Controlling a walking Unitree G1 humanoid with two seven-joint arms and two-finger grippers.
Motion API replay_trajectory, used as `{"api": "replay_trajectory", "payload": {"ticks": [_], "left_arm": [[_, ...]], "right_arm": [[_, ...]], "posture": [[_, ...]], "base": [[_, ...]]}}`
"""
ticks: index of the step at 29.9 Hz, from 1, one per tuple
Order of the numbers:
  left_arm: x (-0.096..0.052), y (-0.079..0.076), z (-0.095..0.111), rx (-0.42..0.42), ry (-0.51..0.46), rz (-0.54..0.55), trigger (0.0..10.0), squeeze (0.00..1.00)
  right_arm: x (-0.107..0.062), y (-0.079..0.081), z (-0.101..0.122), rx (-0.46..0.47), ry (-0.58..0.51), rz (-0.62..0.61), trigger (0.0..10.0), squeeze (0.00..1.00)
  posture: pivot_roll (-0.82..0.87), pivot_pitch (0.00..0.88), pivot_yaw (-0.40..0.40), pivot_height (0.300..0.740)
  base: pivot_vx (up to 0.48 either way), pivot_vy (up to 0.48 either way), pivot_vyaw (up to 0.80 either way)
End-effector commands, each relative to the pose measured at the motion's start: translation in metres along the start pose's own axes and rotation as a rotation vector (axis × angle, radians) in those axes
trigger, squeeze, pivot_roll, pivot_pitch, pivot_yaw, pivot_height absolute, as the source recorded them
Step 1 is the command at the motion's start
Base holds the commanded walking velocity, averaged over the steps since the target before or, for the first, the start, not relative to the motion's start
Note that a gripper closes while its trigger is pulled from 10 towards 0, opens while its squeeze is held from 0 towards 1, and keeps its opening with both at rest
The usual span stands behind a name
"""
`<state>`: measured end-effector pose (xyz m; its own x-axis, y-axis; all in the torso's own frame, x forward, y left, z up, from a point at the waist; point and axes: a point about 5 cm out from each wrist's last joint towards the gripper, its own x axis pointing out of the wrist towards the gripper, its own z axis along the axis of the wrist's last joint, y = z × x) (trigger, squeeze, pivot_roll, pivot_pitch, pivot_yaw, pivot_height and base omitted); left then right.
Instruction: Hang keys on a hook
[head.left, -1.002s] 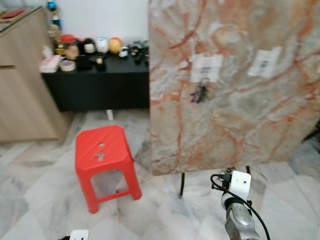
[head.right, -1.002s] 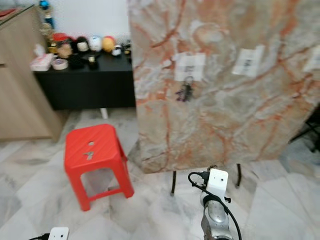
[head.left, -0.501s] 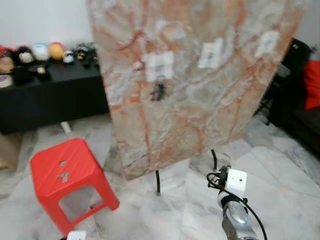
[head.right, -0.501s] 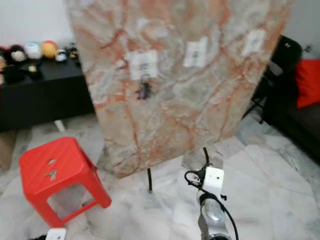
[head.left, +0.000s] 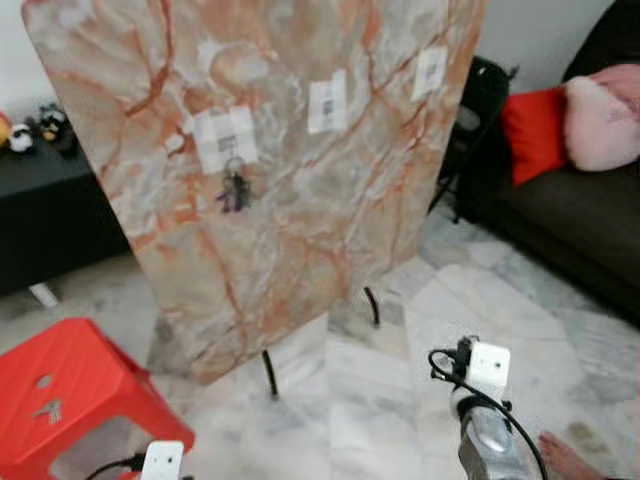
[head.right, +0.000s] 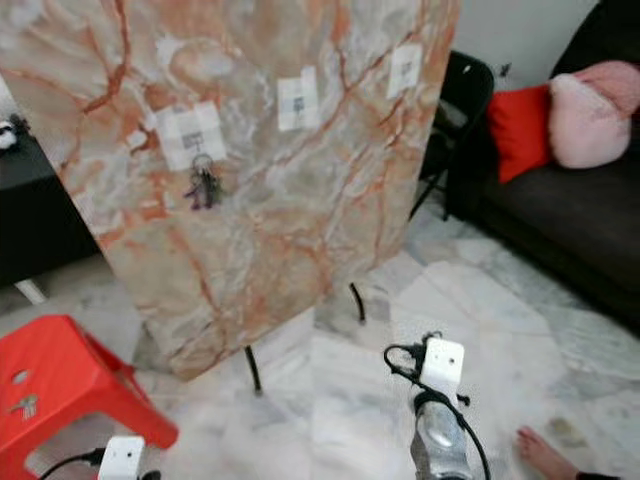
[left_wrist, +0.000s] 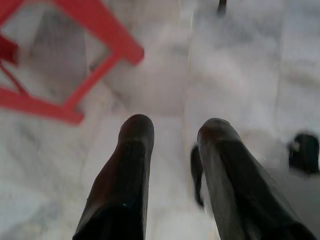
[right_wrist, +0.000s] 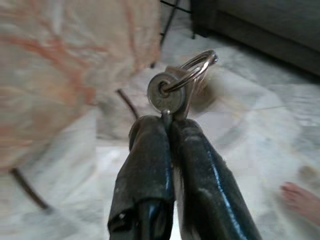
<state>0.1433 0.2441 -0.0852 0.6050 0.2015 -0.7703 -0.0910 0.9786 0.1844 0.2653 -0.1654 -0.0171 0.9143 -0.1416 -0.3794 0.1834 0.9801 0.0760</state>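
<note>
Right gripper (right_wrist: 167, 125) jaws pinch the keys (right_wrist: 172, 90) by the tip only; left gripper (left_wrist: 172, 135) jaws spread, idle. Risk: ring twists or slips before reaching a free hook on the marble board (head.left: 300, 180), centre frame.

Our two arms low, right gripper clamped, left gripper parted

Our right arm (head.left: 487, 440) reaches forward and down at the lower edge of the head view, and its right gripper (right_wrist: 170, 131) presses both black fingers together on the keys (right_wrist: 176, 86). Our left arm (head.left: 160, 462) sits low, and the left gripper (left_wrist: 175, 137) holds its two fingers apart, gripping nothing.
</note>
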Motion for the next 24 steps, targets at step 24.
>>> {"api": "replay_trajectory", "payload": {"ticks": [24], "left_arm": [[0.0006,-0.0018,-0.0007,-0.028,0.017,-0.001,10.0,0.0]], "right_arm": [[0.0027,0.0018,0.0075,-0.007,-0.032,0.041,10.0,0.0]], "posture": [[0.07,0.0,-0.039,0.74]], "base": [[0.278,0.0,0.09]]}}
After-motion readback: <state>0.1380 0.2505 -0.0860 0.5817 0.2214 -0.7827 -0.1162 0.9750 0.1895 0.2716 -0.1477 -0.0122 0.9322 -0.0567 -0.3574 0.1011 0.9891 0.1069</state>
